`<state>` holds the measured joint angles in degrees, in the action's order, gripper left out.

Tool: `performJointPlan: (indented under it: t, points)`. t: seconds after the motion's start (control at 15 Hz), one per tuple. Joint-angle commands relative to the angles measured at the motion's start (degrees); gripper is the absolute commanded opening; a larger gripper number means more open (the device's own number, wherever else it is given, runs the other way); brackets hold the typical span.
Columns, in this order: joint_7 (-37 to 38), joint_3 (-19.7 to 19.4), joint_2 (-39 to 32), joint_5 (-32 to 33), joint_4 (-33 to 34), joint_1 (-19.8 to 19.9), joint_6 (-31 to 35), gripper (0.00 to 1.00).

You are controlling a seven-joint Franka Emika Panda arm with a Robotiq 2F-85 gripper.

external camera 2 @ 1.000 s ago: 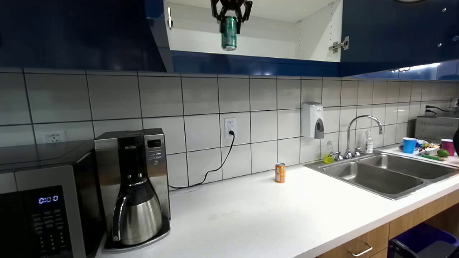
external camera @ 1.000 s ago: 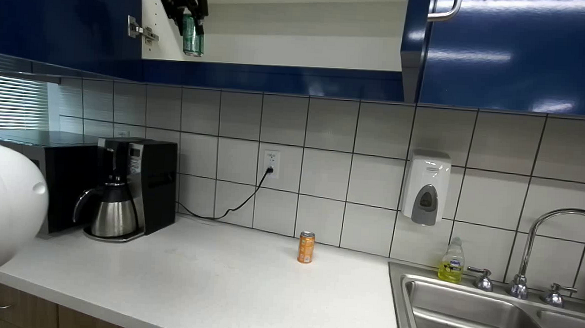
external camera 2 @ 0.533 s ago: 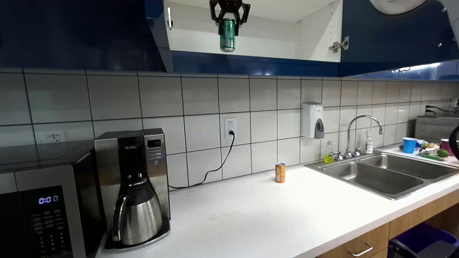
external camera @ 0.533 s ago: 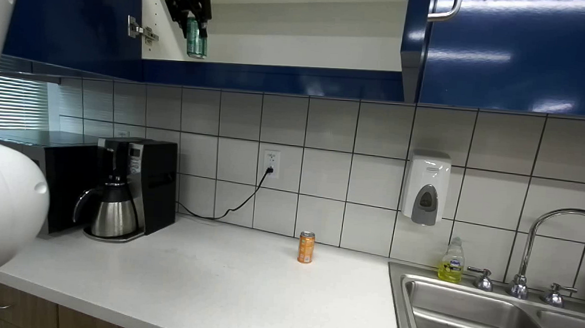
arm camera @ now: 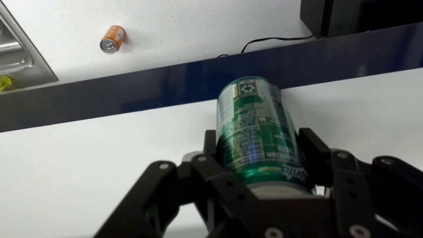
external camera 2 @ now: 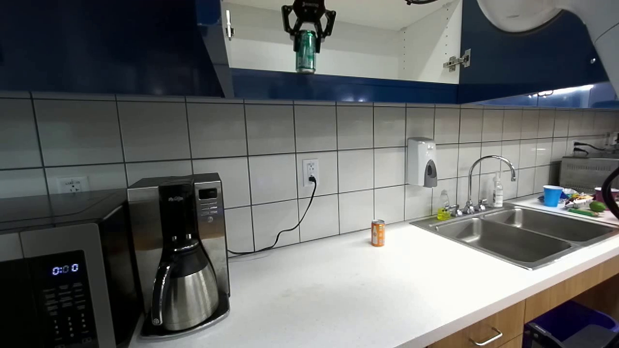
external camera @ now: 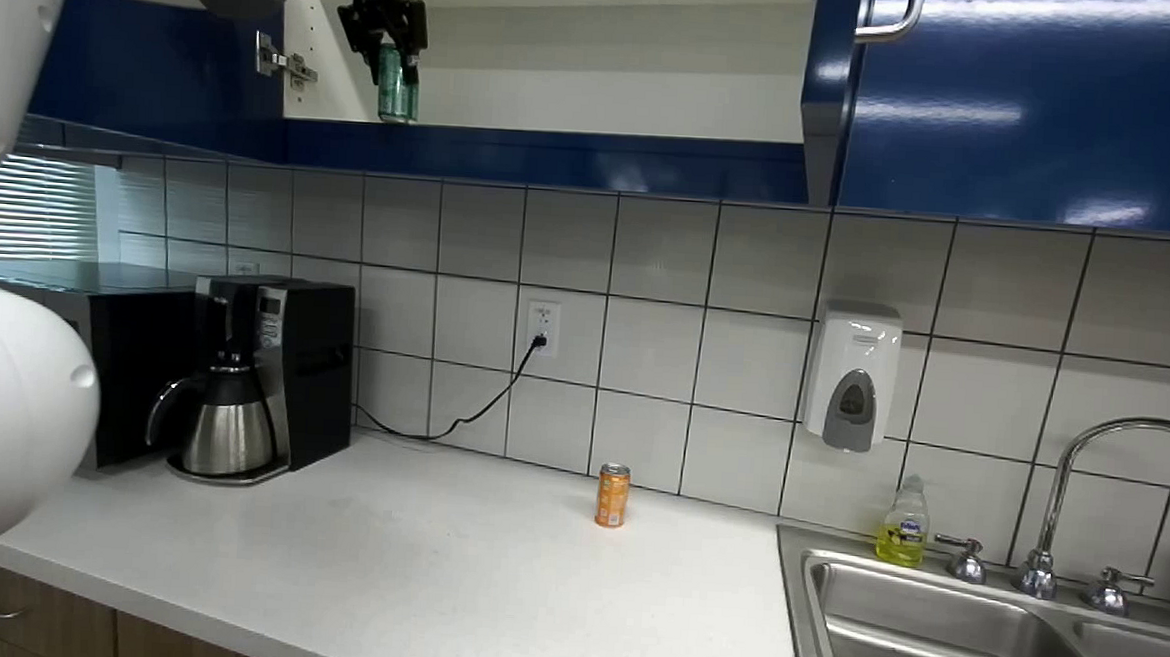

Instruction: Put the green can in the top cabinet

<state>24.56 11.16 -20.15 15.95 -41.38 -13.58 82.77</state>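
Observation:
The green can point(external camera 2: 305, 54) is held upright between the fingers of my gripper point(external camera 2: 306, 50), at the opening of the top cabinet point(external camera 2: 360, 53). The can point(external camera: 389, 93) and gripper point(external camera: 392, 76) also show in this exterior view, near the cabinet's point(external camera: 607, 99) hinge-side wall. In the wrist view both fingers of the gripper point(arm camera: 257, 135) press the sides of the can point(arm camera: 254, 122). Beneath it is the white cabinet floor point(arm camera: 99, 158), behind the blue front edge point(arm camera: 185, 79). The can's bottom is level with this edge; I cannot tell whether it touches the floor.
The open blue door point(external camera: 173, 77) with its hinge point(external camera: 284, 60) is beside the arm. On the counter point(external camera 2: 314, 299) below stand an orange can point(external camera 2: 378, 233), a coffee maker point(external camera 2: 188, 285) and a microwave point(external camera 2: 92, 270). A sink point(external camera 2: 512, 237) is further along.
My gripper has come down a little with the green can in it, bringing the can's bottom to the cabinet's front edge. More of the white arm has come into view.

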Motion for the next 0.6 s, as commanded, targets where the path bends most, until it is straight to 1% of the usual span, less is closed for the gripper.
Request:
performJointPlan:
  t: [0.0,0.53]
  points:
    - [1.5,-0.5,-2.5,1.3,4.7,-1.1,-1.9,0.38]
    - [1.6,-1.2,-4.5,1.2,7.1,-1.4,-2.2,0.38]
